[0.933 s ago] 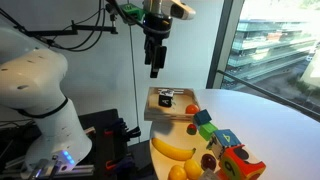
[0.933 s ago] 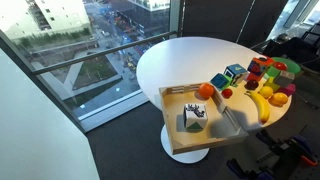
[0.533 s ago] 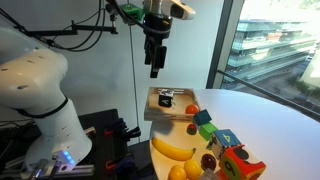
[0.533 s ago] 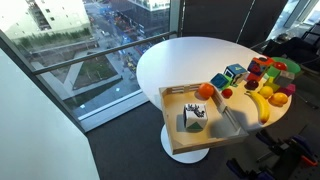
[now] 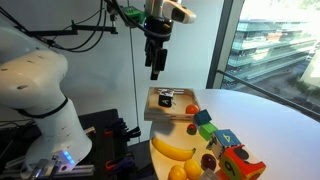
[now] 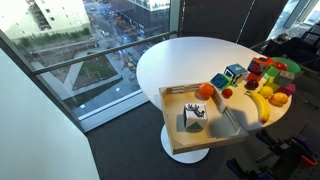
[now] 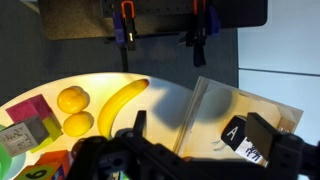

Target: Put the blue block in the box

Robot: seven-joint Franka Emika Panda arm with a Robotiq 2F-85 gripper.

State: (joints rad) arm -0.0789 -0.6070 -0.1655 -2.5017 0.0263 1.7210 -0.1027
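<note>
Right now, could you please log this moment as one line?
gripper: open, empty, high above box | blue block: on table, outside box | task: pending

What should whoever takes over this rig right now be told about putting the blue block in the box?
Tool: open, judging by the wrist view; holds nothing and hangs high above the box.
Blue block: on the white table, outside the box, beside the green cube.
Box: at the table edge, with a black-and-white object inside.
Done: nothing; the block is not grasped.
Left: descend to the block, grasp it, carry it over, release it in the box.
</note>
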